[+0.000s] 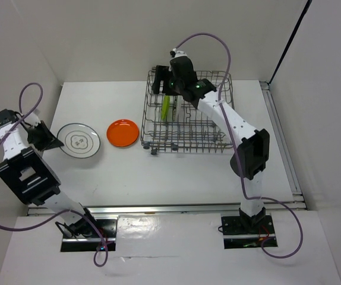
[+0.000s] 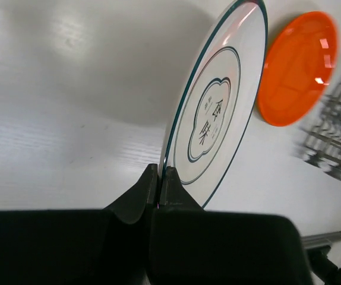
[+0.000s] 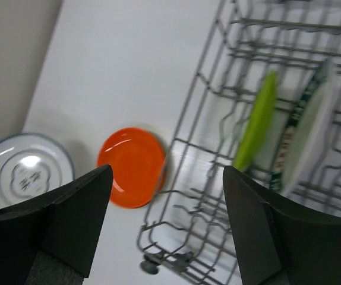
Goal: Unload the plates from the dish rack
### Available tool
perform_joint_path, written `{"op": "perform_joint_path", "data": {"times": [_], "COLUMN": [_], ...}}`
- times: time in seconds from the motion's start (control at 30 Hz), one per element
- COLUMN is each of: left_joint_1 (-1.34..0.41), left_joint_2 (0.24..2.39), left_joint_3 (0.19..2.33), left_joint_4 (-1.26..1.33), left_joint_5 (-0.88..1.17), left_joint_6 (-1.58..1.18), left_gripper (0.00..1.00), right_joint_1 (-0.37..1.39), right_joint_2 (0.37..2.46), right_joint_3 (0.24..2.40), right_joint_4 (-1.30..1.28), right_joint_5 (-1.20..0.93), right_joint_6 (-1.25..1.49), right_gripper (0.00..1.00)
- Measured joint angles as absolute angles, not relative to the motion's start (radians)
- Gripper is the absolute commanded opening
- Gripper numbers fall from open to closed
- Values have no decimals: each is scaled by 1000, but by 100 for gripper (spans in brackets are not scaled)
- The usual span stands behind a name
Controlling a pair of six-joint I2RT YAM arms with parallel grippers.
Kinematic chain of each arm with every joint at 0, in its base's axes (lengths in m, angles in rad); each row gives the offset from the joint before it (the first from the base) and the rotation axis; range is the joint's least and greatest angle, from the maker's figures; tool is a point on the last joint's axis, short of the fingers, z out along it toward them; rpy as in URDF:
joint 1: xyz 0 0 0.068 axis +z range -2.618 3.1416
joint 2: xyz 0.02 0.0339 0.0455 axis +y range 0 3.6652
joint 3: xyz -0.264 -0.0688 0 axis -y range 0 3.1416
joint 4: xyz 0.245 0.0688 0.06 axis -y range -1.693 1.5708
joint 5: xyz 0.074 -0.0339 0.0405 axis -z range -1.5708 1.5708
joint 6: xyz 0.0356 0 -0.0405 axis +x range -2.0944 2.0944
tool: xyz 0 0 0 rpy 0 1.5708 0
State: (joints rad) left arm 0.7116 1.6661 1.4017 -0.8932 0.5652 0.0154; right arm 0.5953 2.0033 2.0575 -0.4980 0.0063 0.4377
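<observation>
The flat white table is smooth and a bit shiny. At its far side sits the dish rack, a big box of thin grey wire with little wheels at the corners. A round white plate with a dark ring and dark letters is held tilted above the table, left of the rack. A smooth, shiny orange plate lies just beside it. A thin lime green plate stands on edge in the rack, next to a pale plate with a dark patterned edge.

The left gripper is black, and its fingers squeeze the white plate's rim. The right gripper hangs over the rack's far left end, fingers spread wide, holding nothing.
</observation>
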Motion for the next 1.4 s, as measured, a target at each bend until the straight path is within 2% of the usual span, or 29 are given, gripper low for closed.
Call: {"op": "perform_joint_path", "data": {"times": [0.17,0.43,0.63,0.8,0.93,0.97,1.03,1.07,1.17,1.2,1.27,1.4], "left_joint_1": [713,743,756,756,755,755,755,755,755,755,755,755], "left_joint_2": [1663,1725,1806,1831,1846,1849,1850,1850,1850,1850,1849,1831], "left_joint_3": [1288,1280,1274,1247,1235,1235,1234,1234,1235,1235,1235,1245], "left_joint_4": [-801,-721,-715,-706,-710,-710,-712,-713,-723,-728,-737,-764], "left_joint_5": [448,416,492,466,411,400,389,387,380,378,376,375], "left_joint_6": [-8,-13,-35,-30,-23,-23,-22,-23,-20,-18,-9,-4], "left_gripper": [0,0,19,31,46,53,54,56,56,57,57,57], "right_joint_1": [540,434,434,439,453,459,471,476,493,498,501,522], "right_joint_2": [2003,2029,2167,2242,2248,2249,2258,2267,2303,2308,2310,2309], "right_joint_3": [2051,2059,2132,2132,2132,2132,2137,2144,2168,2172,2175,2181], "right_joint_4": [-543,-573,-594,-631,-630,-630,-631,-630,-634,-642,-672,-684], "right_joint_5": [154,198,244,254,263,269,281,286,318,360,432,498], "right_joint_6": [424,455,456,460,464,464,466,466,462,447,418,394], "right_gripper": [82,82,79,67,54,52,47,39,22,10,1,0]}}
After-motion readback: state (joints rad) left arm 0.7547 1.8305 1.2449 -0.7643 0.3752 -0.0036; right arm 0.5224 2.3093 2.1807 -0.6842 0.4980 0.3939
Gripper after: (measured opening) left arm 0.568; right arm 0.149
